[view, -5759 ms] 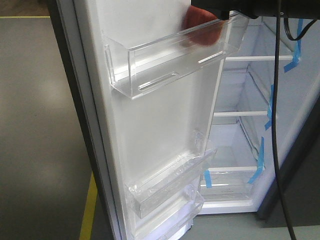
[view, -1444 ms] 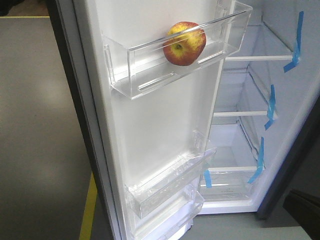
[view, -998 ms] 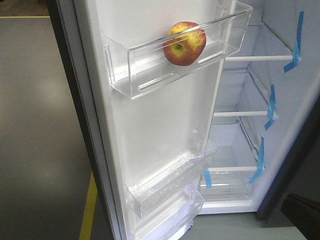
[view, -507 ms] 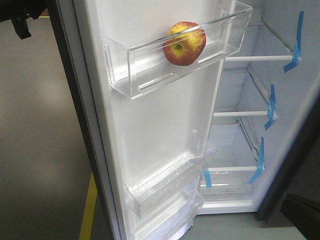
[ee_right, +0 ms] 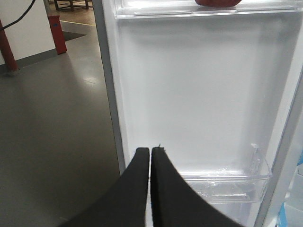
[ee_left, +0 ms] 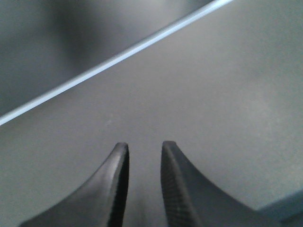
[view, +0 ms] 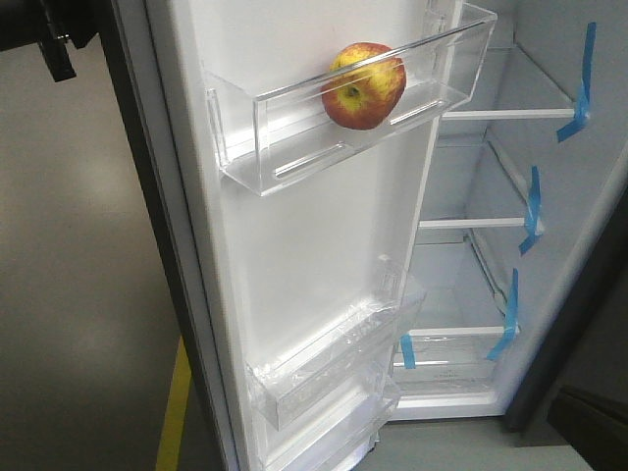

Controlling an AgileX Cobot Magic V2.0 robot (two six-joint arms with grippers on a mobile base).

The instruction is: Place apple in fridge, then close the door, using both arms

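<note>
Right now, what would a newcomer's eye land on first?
The red and yellow apple stands out against the white lining, sitting in the top clear bin of the open door. Next come the blue tape strips at the shelf edges inside the fridge, on the right. A black arm part pokes in at the top left, outside the door.

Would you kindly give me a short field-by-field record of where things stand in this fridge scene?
apple: resting in the upper door bin
door: open wide
fridge: interior exposed
left gripper: slightly open, holding nothing
right gripper: shut, holding nothing, pointed at the door's inner side
step left: closing the door
</note>
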